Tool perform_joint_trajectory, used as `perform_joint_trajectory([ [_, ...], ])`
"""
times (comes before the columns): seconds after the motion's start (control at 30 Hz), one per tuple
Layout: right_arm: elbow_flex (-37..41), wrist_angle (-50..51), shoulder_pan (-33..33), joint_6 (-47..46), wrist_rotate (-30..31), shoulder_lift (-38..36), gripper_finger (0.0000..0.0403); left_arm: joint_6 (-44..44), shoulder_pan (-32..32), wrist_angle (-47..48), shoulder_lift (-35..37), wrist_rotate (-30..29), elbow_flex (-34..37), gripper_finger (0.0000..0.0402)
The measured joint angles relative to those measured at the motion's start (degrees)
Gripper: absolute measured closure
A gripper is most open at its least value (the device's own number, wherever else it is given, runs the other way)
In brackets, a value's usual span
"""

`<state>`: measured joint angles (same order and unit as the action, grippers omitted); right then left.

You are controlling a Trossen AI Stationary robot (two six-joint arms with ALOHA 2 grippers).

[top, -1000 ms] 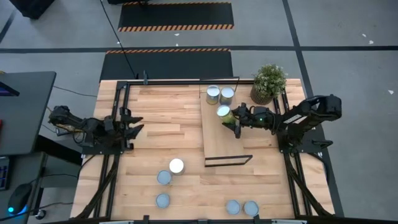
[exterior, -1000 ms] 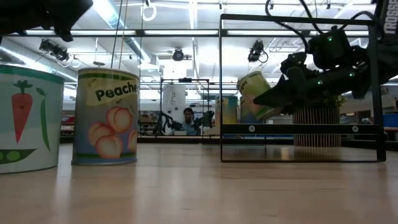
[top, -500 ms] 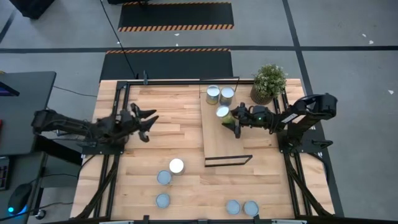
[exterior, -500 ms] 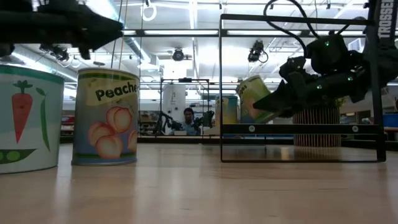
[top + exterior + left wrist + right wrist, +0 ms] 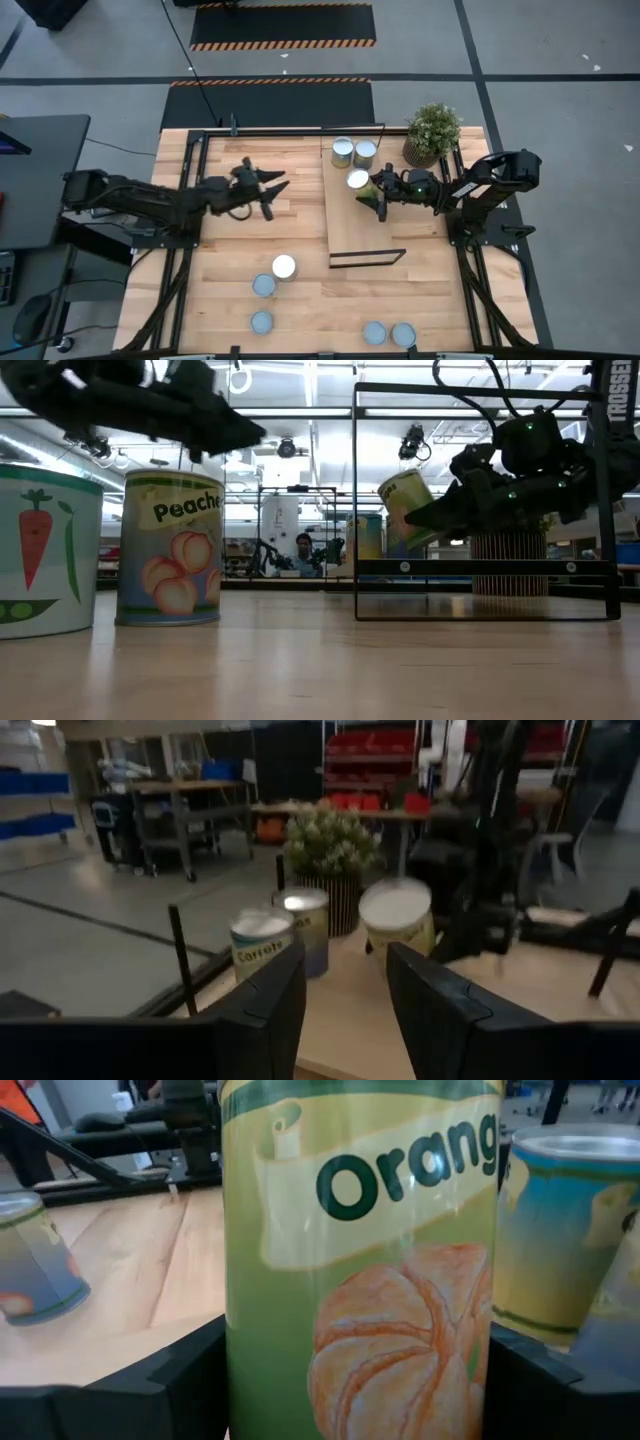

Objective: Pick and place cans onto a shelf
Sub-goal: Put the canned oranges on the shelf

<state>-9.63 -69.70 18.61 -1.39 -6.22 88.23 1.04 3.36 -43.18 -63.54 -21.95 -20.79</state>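
Right tool [image 5: 377,192] clamped on orange can [image 5: 359,180], tilted over shelf [image 5: 345,235]; next: upright, lower, release. Left tool [image 5: 268,192] apart, empty.

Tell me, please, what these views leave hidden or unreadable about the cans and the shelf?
- Orange can in the right gripper: whether it touches the shelf; right wrist view cuts off its base.
- Carrot can: low view's edge cuts its label.
- Five table cans, like the white-topped one: high view shows only lids.
- Left gripper: empty, motion-blurred in low view.
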Motion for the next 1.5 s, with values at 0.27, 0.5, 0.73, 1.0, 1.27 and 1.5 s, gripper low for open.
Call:
perform_joint_trajectory([
  [0.27, -0.04, -4.19, 0.00, 0.85, -2.92, 0.00, 0.0081, 0.20, 2.77, -0.04, -15.62, 3.17, -10.14, 0.0253],
  [0.5, -1.39, -4.16, -0.11, 1.45, -5.96, 0.00, 0.0081, -3.36, 2.97, 0.01, -27.06, 5.12, -20.25, 0.0253],
  [0.73, -2.60, -4.08, -0.20, 2.31, -7.39, 0.00, 0.0081, -3.23, 3.96, 0.08, -33.98, 7.04, -26.64, 0.0253],
  [1.0, -3.76, -3.79, -1.30, 4.64, -5.49, 0.00, 0.0079, -2.77, 3.86, 0.18, -37.91, 9.74, -30.80, 0.0253],
  [1.27, -3.93, -3.83, -1.31, 5.48, -3.85, -0.04, 0.0076, -1.96, 3.60, -1.94, -37.93, 10.71, -31.16, 0.0253],
  [1.5, -3.93, -3.51, -1.27, 5.02, -2.35, -0.04, 0.0069, -1.80, 3.49, -1.69, -37.93, 13.17, -31.16, 0.0253],
])
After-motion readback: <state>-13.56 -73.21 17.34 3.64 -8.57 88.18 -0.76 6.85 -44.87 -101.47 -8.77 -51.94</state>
